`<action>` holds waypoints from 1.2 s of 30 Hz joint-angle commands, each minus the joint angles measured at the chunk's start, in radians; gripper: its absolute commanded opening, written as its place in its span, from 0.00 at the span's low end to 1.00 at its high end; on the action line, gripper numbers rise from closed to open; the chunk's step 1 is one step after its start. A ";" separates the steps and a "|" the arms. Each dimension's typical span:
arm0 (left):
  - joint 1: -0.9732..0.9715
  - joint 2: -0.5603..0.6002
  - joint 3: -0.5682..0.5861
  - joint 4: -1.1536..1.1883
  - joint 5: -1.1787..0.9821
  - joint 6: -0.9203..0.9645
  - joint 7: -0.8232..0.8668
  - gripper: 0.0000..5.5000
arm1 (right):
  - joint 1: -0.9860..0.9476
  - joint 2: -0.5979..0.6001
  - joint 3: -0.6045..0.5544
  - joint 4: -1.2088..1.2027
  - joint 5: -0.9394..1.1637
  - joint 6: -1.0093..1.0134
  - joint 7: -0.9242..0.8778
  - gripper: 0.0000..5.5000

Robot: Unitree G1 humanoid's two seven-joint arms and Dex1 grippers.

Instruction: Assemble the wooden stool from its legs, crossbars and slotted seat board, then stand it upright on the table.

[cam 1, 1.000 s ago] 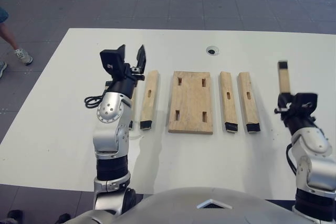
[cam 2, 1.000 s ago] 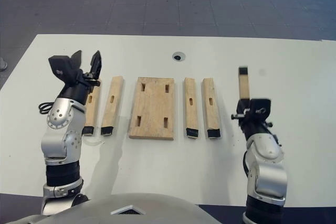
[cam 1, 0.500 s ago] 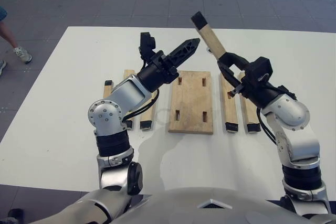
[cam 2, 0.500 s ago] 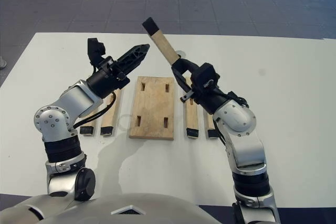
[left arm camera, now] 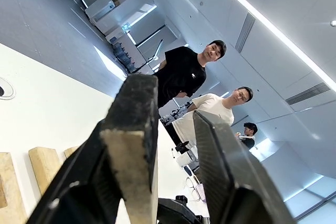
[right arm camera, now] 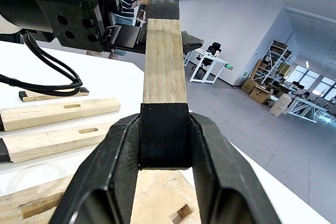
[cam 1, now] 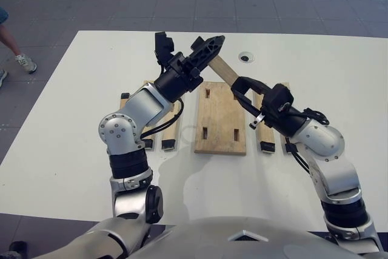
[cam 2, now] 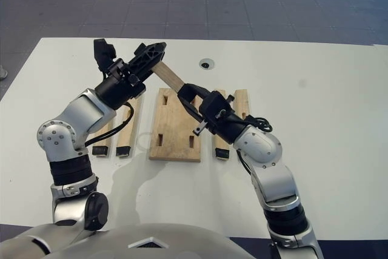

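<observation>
One crossbar (cam 1: 225, 71), clamped in right gripper (cam 1: 241, 89) fingers, newly swung between the open fingers of left gripper (cam 1: 207, 45); hand-over likely next.

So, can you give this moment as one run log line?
right pincer: shut on bar | left pincer: open around bar's other end | bar: tilted, above board

slotted legs (right arm camera: 58, 113) (right arm camera: 63, 139) (cam 2: 219, 141) (cam 2: 242, 100): 4 | crossbars (right arm camera: 164, 61) (right arm camera: 50, 95): 2, one held up, one lying flat | slotted seat board (cam 1: 220, 122): 1 | slots (cam 1: 205, 132) in it: 4 | grippers (cam 1: 219, 42) (cam 1: 237, 86): 2 | table (cam 1: 73, 150): 1
</observation>
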State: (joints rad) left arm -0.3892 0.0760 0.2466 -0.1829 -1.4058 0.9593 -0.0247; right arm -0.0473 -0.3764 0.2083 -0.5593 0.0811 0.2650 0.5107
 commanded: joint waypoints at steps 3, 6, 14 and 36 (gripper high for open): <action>-0.006 0.018 -0.018 -0.002 -0.012 -0.008 -0.009 0.20 | 0.002 -0.017 0.009 -0.013 -0.035 -0.009 -0.006 0.23; -0.002 0.025 -0.019 0.001 0.013 -0.024 -0.015 0.12 | 0.006 -0.013 -0.001 -0.013 -0.032 0.000 -0.013 0.23; 0.003 0.050 -0.031 0.027 0.085 -0.044 -0.050 0.08 | 0.003 -0.012 -0.008 -0.017 -0.020 0.028 -0.018 0.23; 0.298 0.271 -0.054 -0.271 0.908 -0.312 0.143 0.08 | 0.133 -0.067 -0.054 0.086 -0.156 0.125 -0.101 0.54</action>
State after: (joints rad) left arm -0.1152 0.3603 0.1728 -0.4678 -0.5262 0.6593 0.1049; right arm 0.0887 -0.4466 0.1583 -0.4711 -0.0705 0.3676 0.4202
